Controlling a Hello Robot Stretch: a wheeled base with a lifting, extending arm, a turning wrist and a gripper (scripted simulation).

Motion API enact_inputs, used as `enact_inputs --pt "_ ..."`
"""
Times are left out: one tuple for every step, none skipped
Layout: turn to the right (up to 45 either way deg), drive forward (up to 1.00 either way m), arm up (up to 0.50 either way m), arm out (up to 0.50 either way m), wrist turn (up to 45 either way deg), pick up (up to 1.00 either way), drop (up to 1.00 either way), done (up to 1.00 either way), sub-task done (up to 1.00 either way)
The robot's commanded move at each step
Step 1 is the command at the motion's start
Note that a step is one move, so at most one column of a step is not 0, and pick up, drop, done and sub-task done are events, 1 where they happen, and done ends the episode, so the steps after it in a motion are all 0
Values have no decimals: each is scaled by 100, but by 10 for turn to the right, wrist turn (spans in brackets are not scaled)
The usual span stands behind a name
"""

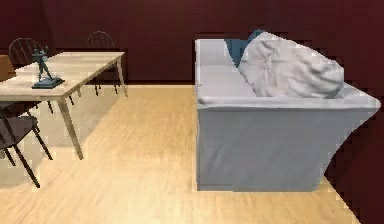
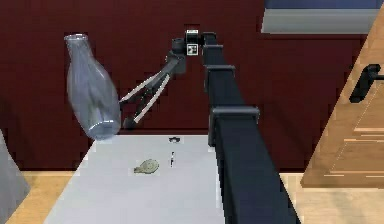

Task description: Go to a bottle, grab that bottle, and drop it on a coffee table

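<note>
A pale grey fabric sofa (image 1: 270,135) stands on the light wood-plank floor (image 1: 140,170), with a rumpled white cushion (image 1: 295,70) and a dark teal cushion (image 1: 238,50) on it. Toward the forward view's left, a long light-wood dining table (image 1: 88,66) carries a small teal figure statue (image 1: 42,68), with dark spindle-back chairs (image 1: 20,130) around it. In the arm side view stands a tan panelled wooden door (image 2: 345,125).

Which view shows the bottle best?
Arm side view: the clear bottle hangs whole at the claw's far end, above the white table. The forward view gives the sofa and dining table.
</note>
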Motion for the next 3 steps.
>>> enact_inputs --pt "0 0 0 0 450 0 0 0 0" --pt "0 0 0 0 450 0 0 0 0" --pt "0 0 0 0 450 0 0 0 0"
